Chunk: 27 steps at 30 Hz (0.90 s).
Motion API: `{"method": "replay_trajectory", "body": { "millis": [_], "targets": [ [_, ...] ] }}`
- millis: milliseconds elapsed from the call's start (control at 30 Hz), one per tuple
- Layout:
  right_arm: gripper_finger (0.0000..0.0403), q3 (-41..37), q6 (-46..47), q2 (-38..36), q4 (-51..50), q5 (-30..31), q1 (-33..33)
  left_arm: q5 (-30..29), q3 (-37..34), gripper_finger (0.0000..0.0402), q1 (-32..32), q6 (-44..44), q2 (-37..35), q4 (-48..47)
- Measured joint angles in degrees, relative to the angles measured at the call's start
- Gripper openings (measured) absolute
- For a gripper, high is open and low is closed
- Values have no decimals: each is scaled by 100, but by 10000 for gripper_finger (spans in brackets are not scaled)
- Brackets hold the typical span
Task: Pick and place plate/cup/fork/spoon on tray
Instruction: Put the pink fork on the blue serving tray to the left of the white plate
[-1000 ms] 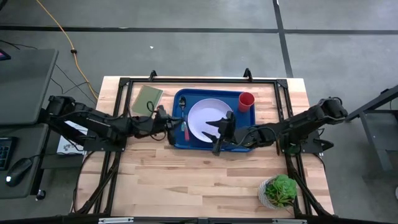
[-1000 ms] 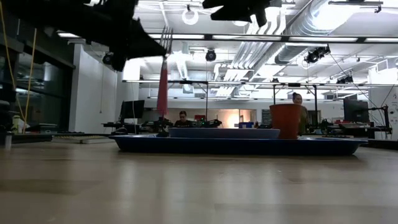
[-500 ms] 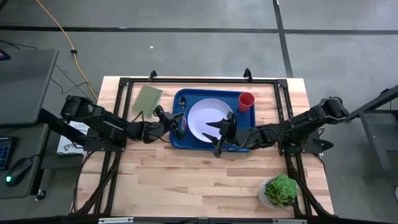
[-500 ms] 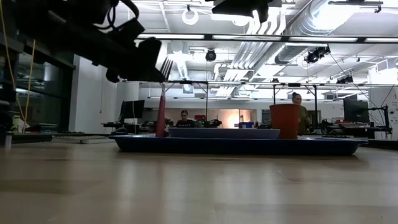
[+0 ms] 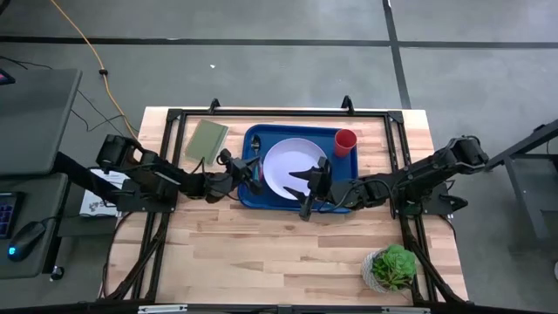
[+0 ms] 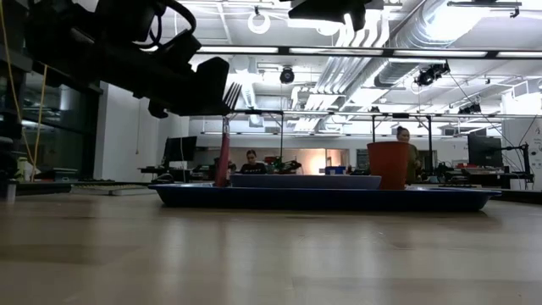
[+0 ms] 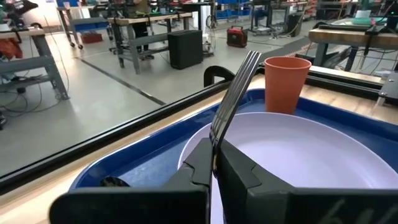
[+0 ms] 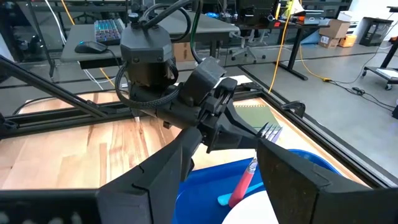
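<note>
The left gripper (image 5: 247,174), clenched on the slim fork with the pink-red handle and silver tines (image 6: 224,142), has been lowering it just inside the left rim of the large bright blue rectangular plastic tray (image 5: 254,198) during the last 1 second, and the handle tip is now sinking to tray level just left of the round, shallow, pale lavender-white plate (image 5: 295,167). The fork is tilting tines-up beside the teal-handled spoon (image 5: 256,146), with the small red plastic cup (image 5: 345,141) standing in the tray's far right corner. The right gripper (image 5: 307,187), fingers spread and grasping nothing, is hovering over the tray's near edge, so releasing the fork looks like the last placement left.
</note>
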Motion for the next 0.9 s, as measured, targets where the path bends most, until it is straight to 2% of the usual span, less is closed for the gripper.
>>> {"method": "replay_trajectory", "body": {
  "millis": [367,567,667,833,900],
  "targets": [
    [201,-1,0,2,0,0,0,344,0,0,-10,34,2,286],
    [201,-1,0,4,0,-2,0,246,122,0,-106,332,2,308],
    [201,-1,0,4,-12,-12,0,-52,222,0,-208,754,-1,308],
    [201,-1,2,7,-20,-105,0,-1190,339,0,-317,1730,-83,276],
    [201,-1,2,7,-20,-107,-2,-1330,373,0,-231,1903,-101,273]
  ]
}}
